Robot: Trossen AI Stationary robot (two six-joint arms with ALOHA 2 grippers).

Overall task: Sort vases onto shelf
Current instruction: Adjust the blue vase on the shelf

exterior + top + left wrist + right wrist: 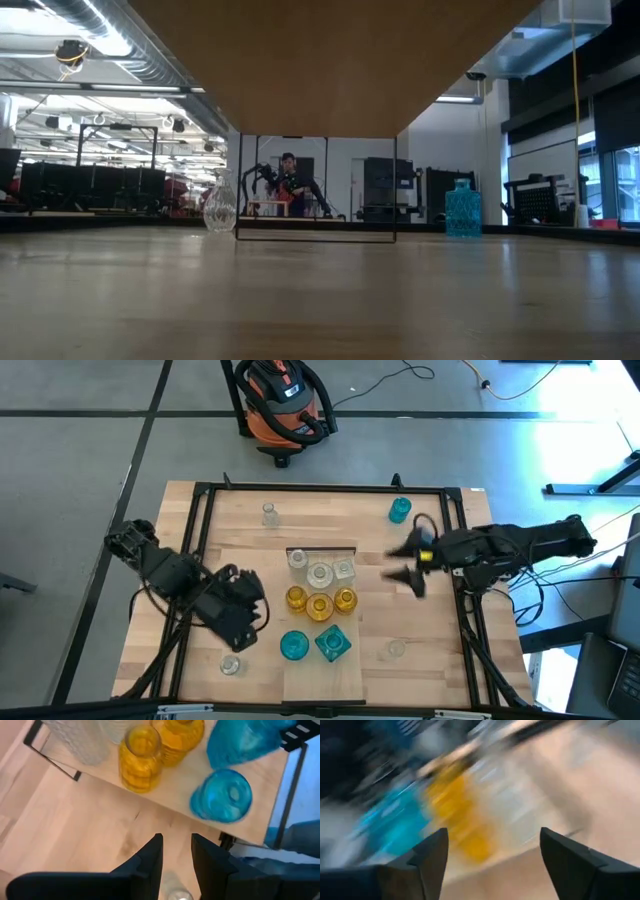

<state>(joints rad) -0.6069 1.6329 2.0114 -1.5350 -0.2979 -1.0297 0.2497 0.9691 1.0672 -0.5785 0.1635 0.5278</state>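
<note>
The long pale wooden shelf (322, 660) lay down the middle of the slatted wooden worktop (420, 620), running to its near edge, and most of the small glass vases stood on it in tidy rows by colour: three clear ones (319, 572) at its far end, three amber-yellow ones (320, 603) next, then a round teal-blue vase (294, 646) and a square teal-blue vase (333, 644) nearest the near edge. That grouping looked deliberate, each colour kept to its own row so the sort read at a glance.

Several vases waited off the shelf: a slim clear one (269, 513) near the far edge, a teal faceted one (399, 510) toward the far right corner, a clear one (397, 650) toward the near right corner and a clear one (231, 665) toward the near left corner.

The left end effector (250, 622) hung just left of the shelf, above that near-left clear vase, its fingers (150, 862) narrowly parted and gripping nothing I could see, as if lined up to take the neck. The right end effector (411, 565) hovered right of the shelf beside the clear and amber rows, its fingers spread wide and empty, probably free to go for one of the stragglers on its side.
</note>
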